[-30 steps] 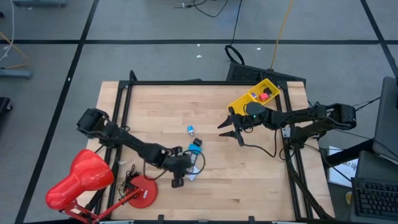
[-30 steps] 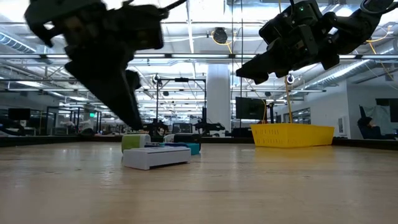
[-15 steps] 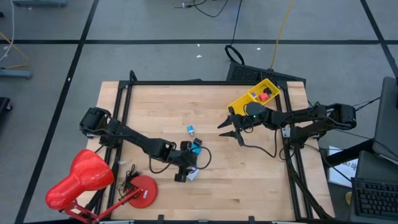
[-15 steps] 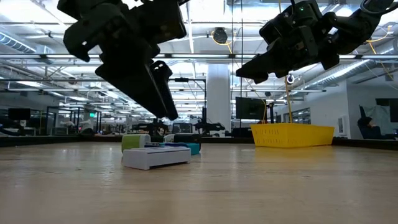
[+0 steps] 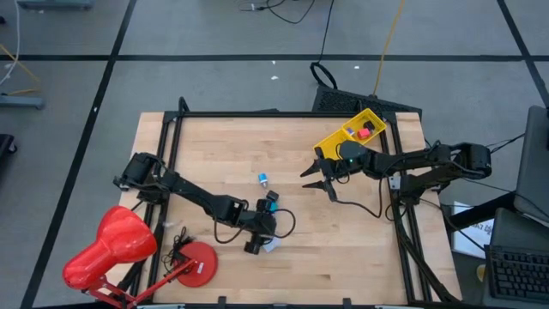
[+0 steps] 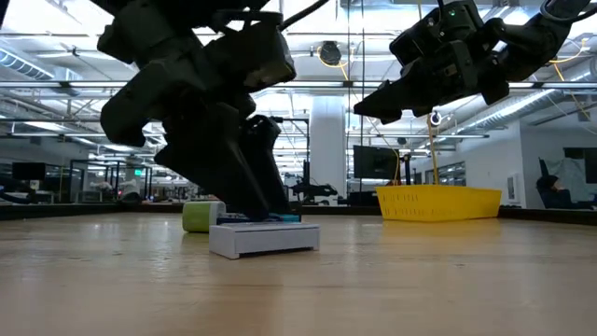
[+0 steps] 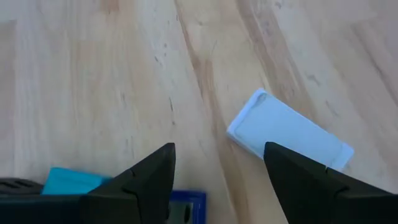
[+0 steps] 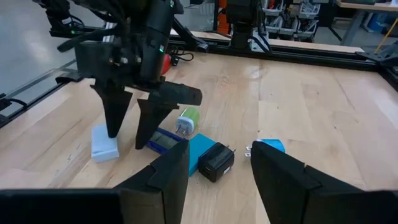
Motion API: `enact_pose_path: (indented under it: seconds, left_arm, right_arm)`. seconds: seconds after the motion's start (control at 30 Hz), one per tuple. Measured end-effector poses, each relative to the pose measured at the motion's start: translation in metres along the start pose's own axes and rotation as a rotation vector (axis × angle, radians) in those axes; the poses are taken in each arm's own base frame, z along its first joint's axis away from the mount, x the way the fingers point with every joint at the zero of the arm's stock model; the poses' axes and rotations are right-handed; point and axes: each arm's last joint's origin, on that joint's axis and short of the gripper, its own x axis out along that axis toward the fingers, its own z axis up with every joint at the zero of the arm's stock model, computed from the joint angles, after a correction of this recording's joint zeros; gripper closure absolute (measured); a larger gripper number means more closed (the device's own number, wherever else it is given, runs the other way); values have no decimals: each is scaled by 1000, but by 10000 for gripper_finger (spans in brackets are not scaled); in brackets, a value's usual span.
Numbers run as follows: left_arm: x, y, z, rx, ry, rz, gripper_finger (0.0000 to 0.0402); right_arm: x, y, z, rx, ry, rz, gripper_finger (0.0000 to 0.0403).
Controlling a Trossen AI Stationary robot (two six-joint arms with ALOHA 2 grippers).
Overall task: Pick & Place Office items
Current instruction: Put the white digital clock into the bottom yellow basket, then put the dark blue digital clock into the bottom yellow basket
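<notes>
My left gripper (image 5: 259, 239) stands open near the table's middle, fingers slanting down. In the left wrist view a white rectangular piece (image 7: 289, 132) lies flat just past one fingertip, with a teal piece (image 7: 67, 182) and a blue piece (image 7: 186, 202) by the other finger. Close by lie a green-and-white plug (image 8: 186, 121), a black charger (image 8: 216, 162) and a small blue piece (image 5: 263, 179). My right gripper (image 5: 317, 181) hovers open and holds nothing, just short of the yellow tray (image 5: 343, 137), which holds a red piece (image 5: 365, 131). My left gripper comes down from above over the cluster. One fingertip (image 8: 114, 133) stands at the edge of the white piece (image 8: 103, 148), which lies flat on the table. I cannot tell whether the fingertip touches it.
A red desk lamp (image 5: 107, 249) with its round base (image 5: 197, 262) stands at the near left corner. A black frame (image 5: 257, 113) runs along the table's far edge. Bare wood lies between the cluster and the table's near and right edges.
My left gripper has moved toward the table's right edge and come down over the cluster. It has rolled about its own axis and opened. In the low view the white piece has slid a little to the right. My right gripper has kept still.
</notes>
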Motion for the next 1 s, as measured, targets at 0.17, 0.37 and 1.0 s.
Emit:
enact_pose_path:
  seconds: [0.17,0.37,1.0]
  left_arm:
    - [-2,0,-11,-74,125,21,151]
    - [-15,-3,-31,-129,353,93,151]
    - [-82,-9,-11,-430,234,70,151]
  right_arm:
    - [0,0,0,-1,-1,0,243]
    - [0,0,0,0,0,0,243]
    - [0,-1,0,4,8,-47,243]
